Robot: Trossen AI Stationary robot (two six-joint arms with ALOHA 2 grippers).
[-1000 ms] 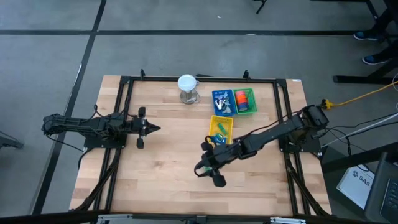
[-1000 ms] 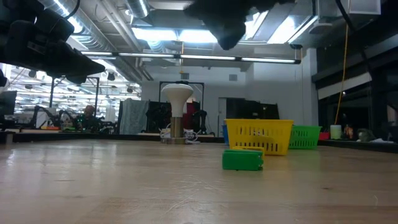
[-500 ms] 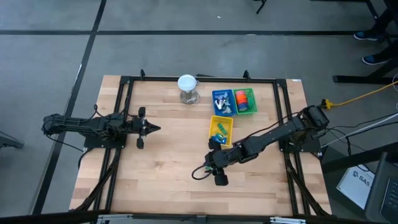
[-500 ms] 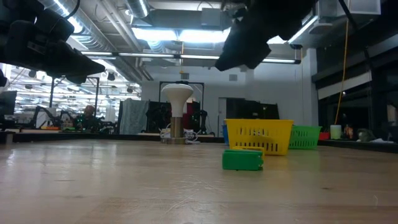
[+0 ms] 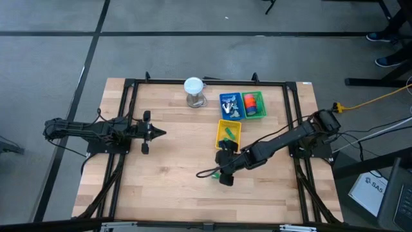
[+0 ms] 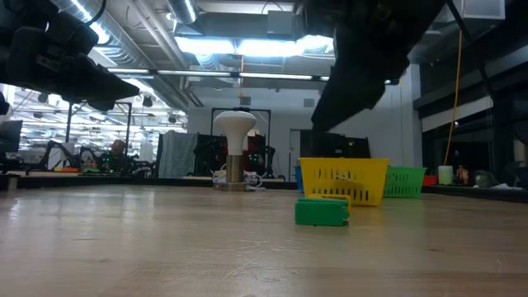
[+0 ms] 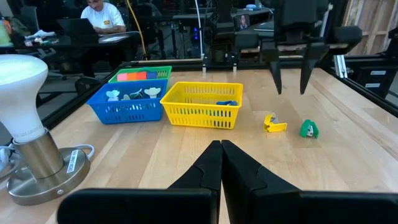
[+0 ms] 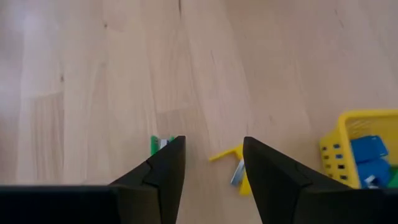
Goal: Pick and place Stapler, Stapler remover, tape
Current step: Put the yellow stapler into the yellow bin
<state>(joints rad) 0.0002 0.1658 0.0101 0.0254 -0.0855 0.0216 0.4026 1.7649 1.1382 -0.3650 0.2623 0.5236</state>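
Right claw (image 5: 223, 175) hangs over the bench (image 5: 174, 193), fingers apart, nothing in them, just near of the yellow basket (image 5: 229, 134). Below it on the wood: a green stapler (image 7: 308, 129) and a yellow stapler (image 7: 274, 124), close together, apart from the basket. More staplers sit inside the yellow basket. Grey removers in the blue basket (image 5: 230, 106), tape (image 5: 252, 102) in the green basket (image 5: 262, 106) at far right. Left claw (image 5: 158, 133) shut and empty, parked at left.
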